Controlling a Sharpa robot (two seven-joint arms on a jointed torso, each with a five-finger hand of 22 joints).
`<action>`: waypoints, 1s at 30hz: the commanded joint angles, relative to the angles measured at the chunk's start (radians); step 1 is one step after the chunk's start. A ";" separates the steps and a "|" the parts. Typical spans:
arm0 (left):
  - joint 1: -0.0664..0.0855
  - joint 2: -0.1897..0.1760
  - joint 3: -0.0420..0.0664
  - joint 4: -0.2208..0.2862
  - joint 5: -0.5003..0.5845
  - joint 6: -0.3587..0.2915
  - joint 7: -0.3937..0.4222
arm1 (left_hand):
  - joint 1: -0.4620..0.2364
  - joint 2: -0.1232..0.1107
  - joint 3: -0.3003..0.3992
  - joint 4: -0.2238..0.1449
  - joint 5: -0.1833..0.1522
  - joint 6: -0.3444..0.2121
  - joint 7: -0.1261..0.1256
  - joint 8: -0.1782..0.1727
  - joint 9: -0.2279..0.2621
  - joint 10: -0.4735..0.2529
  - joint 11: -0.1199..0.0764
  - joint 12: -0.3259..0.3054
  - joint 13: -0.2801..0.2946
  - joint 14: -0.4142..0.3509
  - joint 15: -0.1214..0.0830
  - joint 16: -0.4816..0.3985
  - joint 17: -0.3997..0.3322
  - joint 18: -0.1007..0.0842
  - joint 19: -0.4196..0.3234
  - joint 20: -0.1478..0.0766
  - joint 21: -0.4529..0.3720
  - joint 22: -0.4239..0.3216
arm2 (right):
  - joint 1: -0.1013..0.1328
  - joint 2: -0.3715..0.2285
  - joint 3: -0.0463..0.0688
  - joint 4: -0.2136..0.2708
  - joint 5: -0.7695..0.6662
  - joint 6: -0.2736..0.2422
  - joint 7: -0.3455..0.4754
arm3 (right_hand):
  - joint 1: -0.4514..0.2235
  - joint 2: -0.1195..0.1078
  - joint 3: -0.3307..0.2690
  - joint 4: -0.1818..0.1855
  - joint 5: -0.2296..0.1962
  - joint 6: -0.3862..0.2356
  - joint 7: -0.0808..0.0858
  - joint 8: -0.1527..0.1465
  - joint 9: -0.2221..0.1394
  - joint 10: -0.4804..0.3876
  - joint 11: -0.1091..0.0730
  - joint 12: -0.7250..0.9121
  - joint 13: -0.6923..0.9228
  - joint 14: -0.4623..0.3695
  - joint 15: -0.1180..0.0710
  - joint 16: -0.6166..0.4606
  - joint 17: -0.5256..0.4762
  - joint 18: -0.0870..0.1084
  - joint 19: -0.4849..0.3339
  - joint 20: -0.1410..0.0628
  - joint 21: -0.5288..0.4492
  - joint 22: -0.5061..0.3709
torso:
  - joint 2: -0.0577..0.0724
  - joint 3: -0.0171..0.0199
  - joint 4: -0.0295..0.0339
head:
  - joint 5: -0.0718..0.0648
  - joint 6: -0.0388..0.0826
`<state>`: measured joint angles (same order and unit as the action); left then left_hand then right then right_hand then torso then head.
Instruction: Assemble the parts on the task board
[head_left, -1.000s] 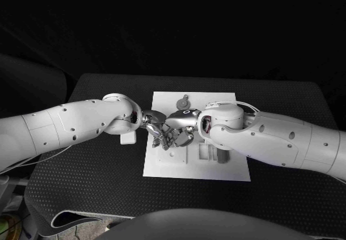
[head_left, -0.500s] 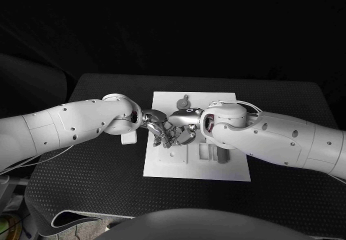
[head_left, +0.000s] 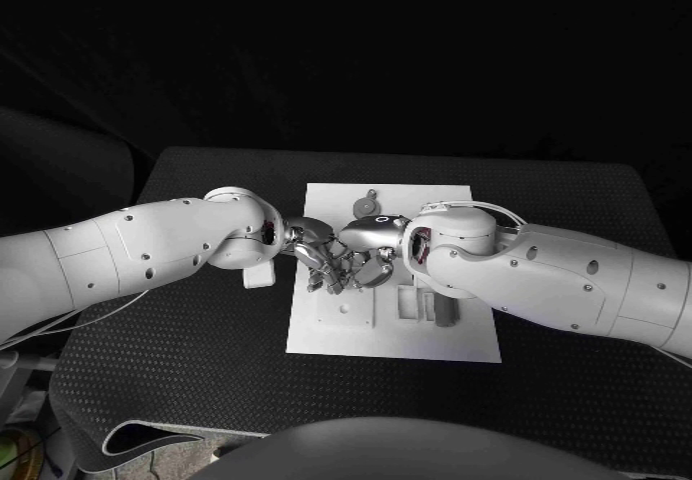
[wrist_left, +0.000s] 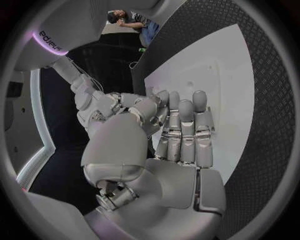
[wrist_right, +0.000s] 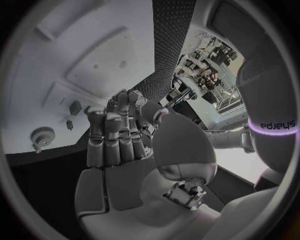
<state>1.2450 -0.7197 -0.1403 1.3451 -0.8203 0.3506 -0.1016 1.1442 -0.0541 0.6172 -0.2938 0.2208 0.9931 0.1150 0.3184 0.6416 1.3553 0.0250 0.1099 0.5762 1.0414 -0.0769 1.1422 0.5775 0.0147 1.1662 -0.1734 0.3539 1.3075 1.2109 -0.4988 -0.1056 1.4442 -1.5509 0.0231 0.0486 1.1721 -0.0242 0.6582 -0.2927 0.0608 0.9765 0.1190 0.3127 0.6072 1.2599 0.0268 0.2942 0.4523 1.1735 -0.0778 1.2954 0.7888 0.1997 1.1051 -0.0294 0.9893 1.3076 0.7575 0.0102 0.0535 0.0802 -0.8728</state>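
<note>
Left hand (head_left: 310, 252) and right hand (head_left: 369, 262) meet fingertip to fingertip over the middle of the task board (head_left: 392, 338). Whether either holds a part cannot be told; the fingers of both lie close together, roughly straight in the wrist views. The board lies flat at the centre of the black table (head_left: 577, 360). A small round grey part (head_left: 365, 206) sits on the board's far end, beyond the hands. Upright grey parts (head_left: 433, 308) stand on the board nearer the robot, just beside the right hand.

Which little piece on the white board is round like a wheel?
The round grey part at the task board's far end, beyond both hands; the grey parts near the right arm are long and straight.
</note>
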 joint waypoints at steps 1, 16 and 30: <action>0.001 0.002 0.001 0.000 0.010 -0.017 0.004 | 0.014 0.003 0.006 0.001 -0.011 0.008 0.001 0.003 0.003 -0.007 -0.001 0.002 0.001 -0.005 0.001 -0.004 0.001 0.015 -0.007 0.000 0.004 0.018 | -0.001 0.000 0.000 0.008 0.010 -0.006 0.015 | -0.007 0.000 0.006 0.000 0.004 0.013 0.005 0.004 0.002 0.008 -0.001 -0.006 0.002 0.003 -0.005 -0.004 -0.001 0.062 0.002 -0.001 0.005 0.017 | 0.000 -0.0002 0.0000 | 0.001 0.000; 0.001 0.005 0.001 -0.002 0.010 -0.040 0.009 | 0.011 -0.006 0.001 0.001 -0.024 0.002 0.004 -0.003 0.003 -0.008 0.000 0.002 0.002 -0.006 0.001 -0.005 0.003 0.015 -0.007 0.000 0.004 0.018 | -0.003 -0.003 0.000 0.010 0.012 -0.014 0.018 | -0.008 -0.001 0.008 0.000 0.004 0.015 0.004 0.005 0.003 0.010 -0.002 -0.006 0.002 0.004 -0.006 -0.005 -0.001 0.062 0.003 -0.002 0.006 0.016 | 0.000 0.0002 -0.0002 | 0.002 0.000; 0.001 0.001 0.001 -0.008 0.017 -0.053 -0.006 | -0.013 -0.030 -0.022 0.003 -0.028 -0.059 0.023 -0.046 -0.018 -0.011 0.007 0.001 0.004 -0.006 0.006 -0.009 0.007 0.016 -0.008 0.003 0.005 0.017 | -0.003 -0.017 0.000 0.018 -0.004 -0.027 0.010 | -0.008 -0.002 0.010 0.000 0.004 0.018 0.002 0.006 0.004 0.015 -0.003 -0.006 0.004 0.006 -0.008 -0.005 -0.001 0.062 0.005 -0.003 0.007 0.017 | 0.000 0.0004 -0.0004 | 0.000 0.000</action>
<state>1.2447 -0.7173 -0.1402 1.3420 -0.8101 0.3241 -0.0994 1.1349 -0.0783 0.5971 -0.2907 0.1964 0.9377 0.1377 0.2738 0.6249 1.3498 0.0292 0.1076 0.5833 1.0377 -0.0729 1.1381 0.5831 0.0146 1.1631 -0.1731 0.3539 1.3073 1.2092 -0.5154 -0.1049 1.4556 -1.5503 -0.0006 0.0419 1.1718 -0.0245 0.6636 -0.2928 0.0580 0.9796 0.1160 0.3146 0.6085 1.2674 0.0260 0.2941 0.4546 1.1780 -0.0799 1.2954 0.7888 0.1999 1.1082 -0.0266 0.9894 1.3076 0.7579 0.0105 0.0528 0.0806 -0.8728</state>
